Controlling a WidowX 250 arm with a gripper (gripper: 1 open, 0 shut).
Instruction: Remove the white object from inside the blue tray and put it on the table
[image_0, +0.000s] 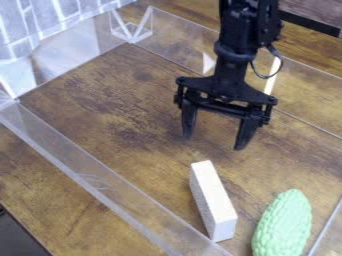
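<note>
Along the left edge and upper left of the frame runs a pale clear wall (60, 140), part of a see-through enclosure whose lower rim cuts diagonally from the left edge toward the bottom centre. A whitish panel (64, 55) stands behind it in the upper left corner. The table (120, 100), dark brown wood with streaky grain, fills most of the picture inside and outside those clear walls.

At centre, slightly right, the black gripper (223, 131) hangs from an arm that comes down from the top of the frame. Its two dark fingers (190, 118) point downward and stand wide apart with nothing between them; the tips appear to be above the wood rather than on it, though the angle makes that hard to judge. A small pale piece (271, 68) shows just behind the arm near the upper right; what it is cannot be made out.

Below the gripper, in the lower centre-right, the white object (213, 200) lies flat on the wood, a long slab angled toward the bottom right, near the clear rim. It is apart from the gripper's fingers. Just to its right, in the lower right corner, sits a green bumpy oval lump (283, 226), close beside the slab but not clearly touching it.
</note>
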